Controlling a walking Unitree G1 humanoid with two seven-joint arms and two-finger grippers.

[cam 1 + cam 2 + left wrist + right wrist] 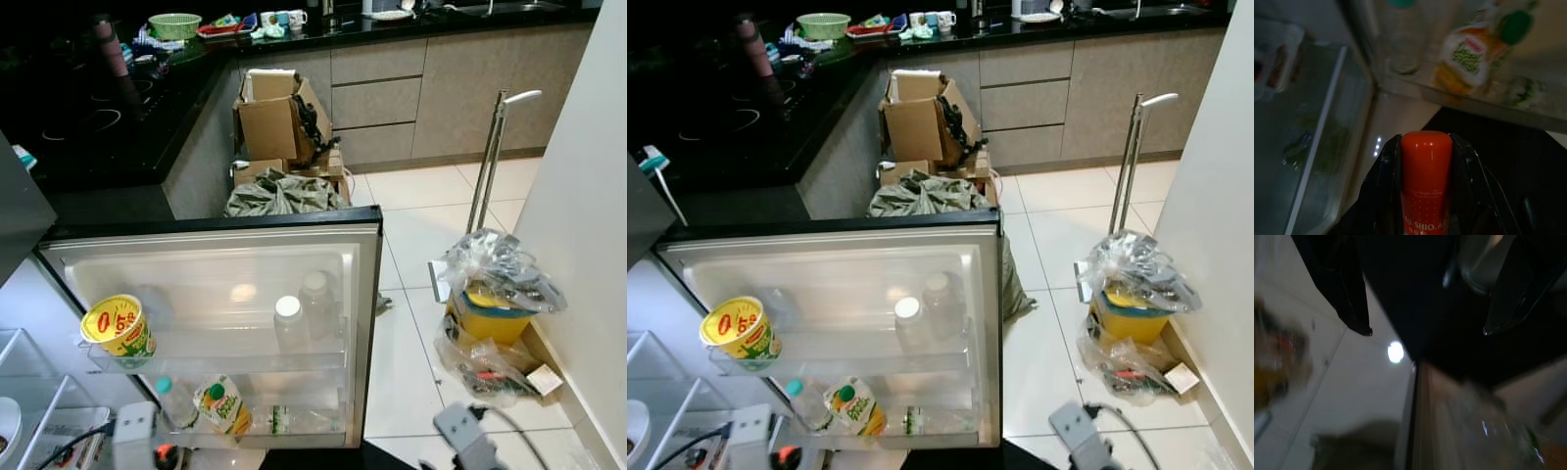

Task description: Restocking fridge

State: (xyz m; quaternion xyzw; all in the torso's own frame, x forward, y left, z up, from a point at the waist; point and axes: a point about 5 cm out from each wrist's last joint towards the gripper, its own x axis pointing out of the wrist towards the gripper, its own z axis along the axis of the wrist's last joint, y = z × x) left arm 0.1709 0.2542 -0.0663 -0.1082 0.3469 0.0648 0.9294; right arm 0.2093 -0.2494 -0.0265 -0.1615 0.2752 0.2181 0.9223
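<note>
Kitchen floor of pale glossy tiles runs behind an open fridge door (367,323) whose clear plastic shelves already hold stock. Furthest left on the upper shelf a yellow tub (117,326) leans tilted, then a translucent white-capped bottle stands. On the lower shelf stand a teal-capped clear bottle (172,399) and a soft green-capped pouch (223,404), with a clear bottle (294,421) lying on its side beside them.

The left gripper (1426,147) is closed around a red-capped bottle (1426,176), smooth, cylindrical and round-topped, held low before the lower door shelf. The right gripper (1425,330) hangs with its fingers spread, holding nothing, near the door's edge.

My worry is that lower shelf: it looks crowded, so pushing the red bottle in could knock the pouch or roll the lying bottle. That smooth cap may also slip between the hard fingers if it catches the shelf rail, and the tilted tub above looks poised to topple if the door is jolted
</note>
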